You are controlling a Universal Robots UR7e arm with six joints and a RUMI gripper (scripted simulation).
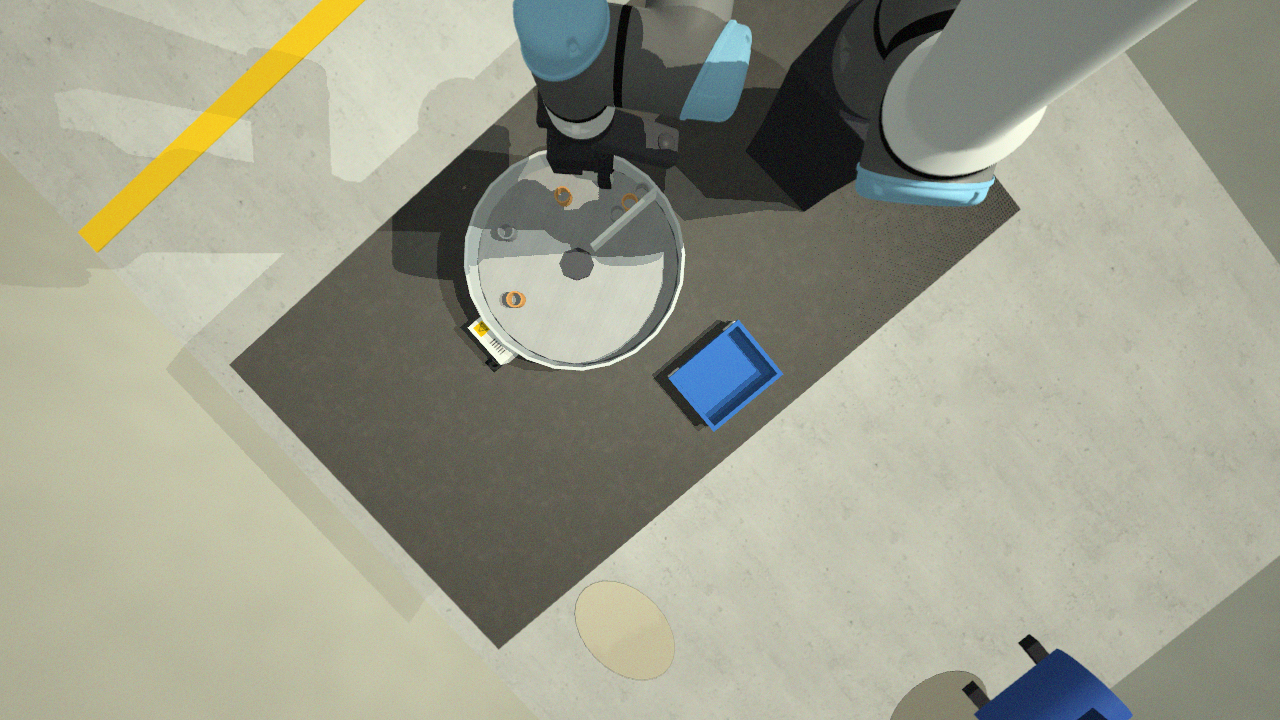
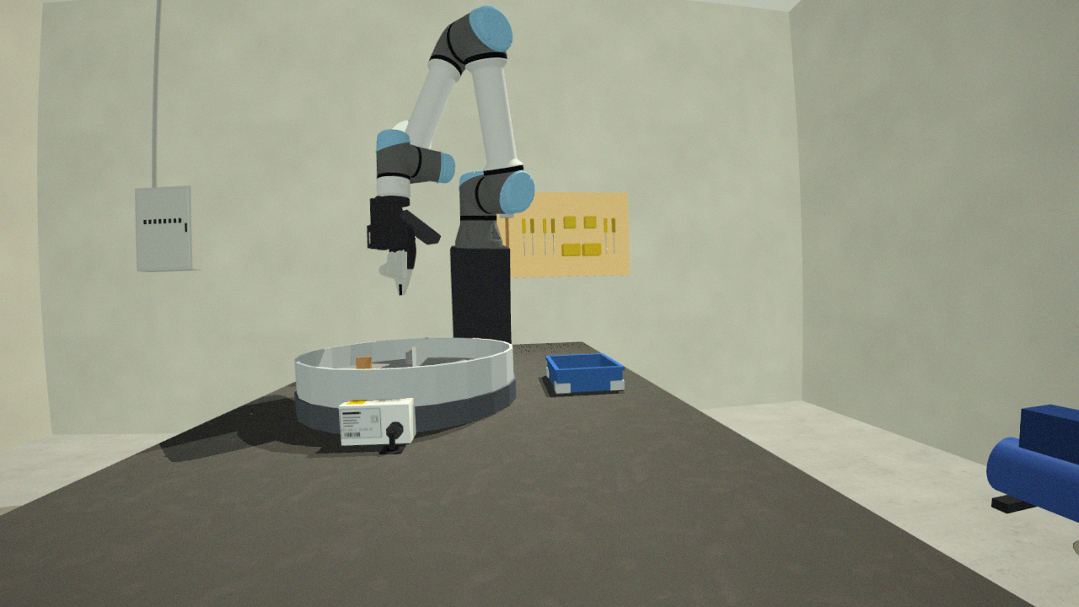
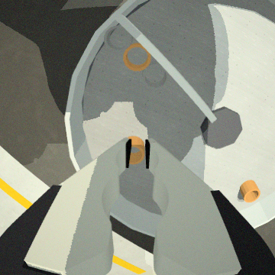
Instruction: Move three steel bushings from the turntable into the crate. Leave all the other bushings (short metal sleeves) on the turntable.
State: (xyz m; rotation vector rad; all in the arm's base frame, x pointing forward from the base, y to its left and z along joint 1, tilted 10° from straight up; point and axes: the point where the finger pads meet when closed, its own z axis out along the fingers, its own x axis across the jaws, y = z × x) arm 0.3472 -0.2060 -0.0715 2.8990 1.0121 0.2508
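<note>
My gripper hangs above the back of the turntable. It is shut to a narrow gap, with nothing held. A copper-coloured bushing lies on the disc below the fingertips. Grey steel bushings stand in shadow by the divider: one steel bushing and another steel bushing, with a copper bushing between them. A third steel bushing stands at the left. Another copper bushing stands front left. The blue crate is empty.
The turntable has a high rim wall, a slanted divider bar and a dark centre hub. A white labelled box stands against its outside. The crate stands right of the turntable.
</note>
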